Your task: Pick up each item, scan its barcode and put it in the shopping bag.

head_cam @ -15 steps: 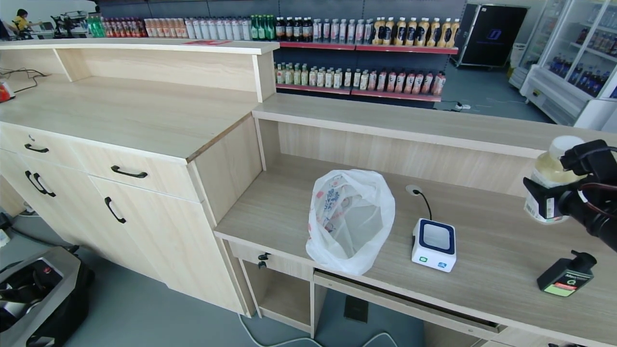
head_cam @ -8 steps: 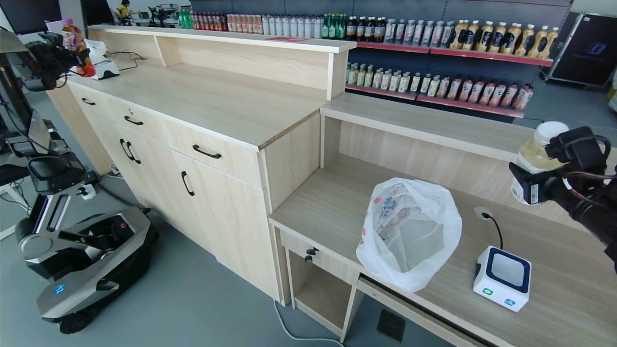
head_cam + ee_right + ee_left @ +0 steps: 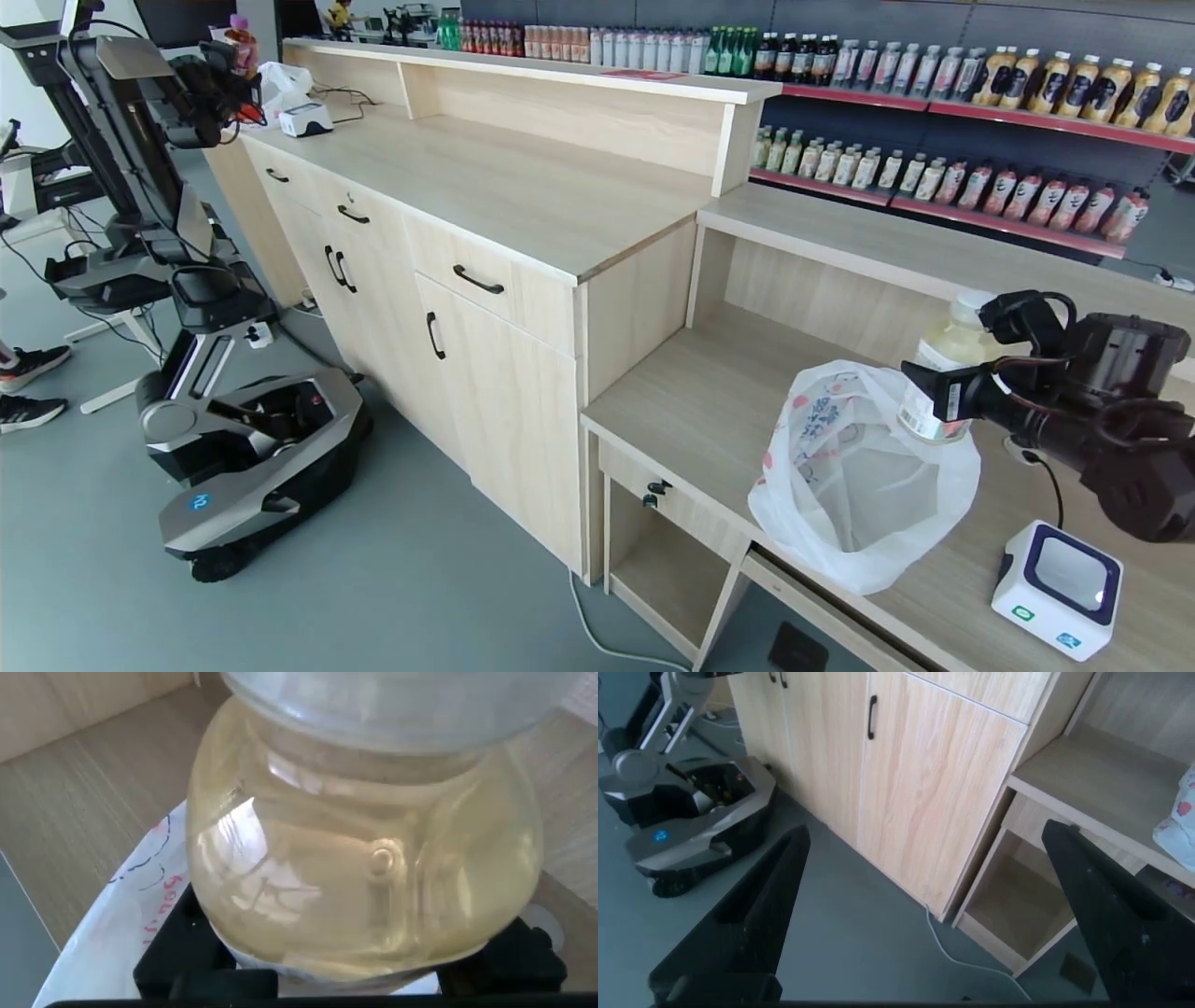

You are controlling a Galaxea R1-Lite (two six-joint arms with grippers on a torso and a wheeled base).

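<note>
Nearest on the tabletop (image 3: 691,411) is the white scanner (image 3: 1060,590), at about 4 o'clock from the shopping bag (image 3: 859,485), which stands beside it with its mouth open upward. Over the bag's rim at about 1 o'clock, the right end effector (image 3: 962,397) is clenched on the labelled lower body of a white-capped bottle (image 3: 943,359), held upright and well filled with pale yellow liquid (image 3: 364,859). Full like this, it probably weighs a fair bit, and its smooth rounded wall looks slippery. A hold on the straight label band seems safer than one on the curved shoulder. The bag is thin, limp film and will likely fold if nudged. The left end effector (image 3: 924,835) is released and empty, above the floor before the cupboard.
</note>
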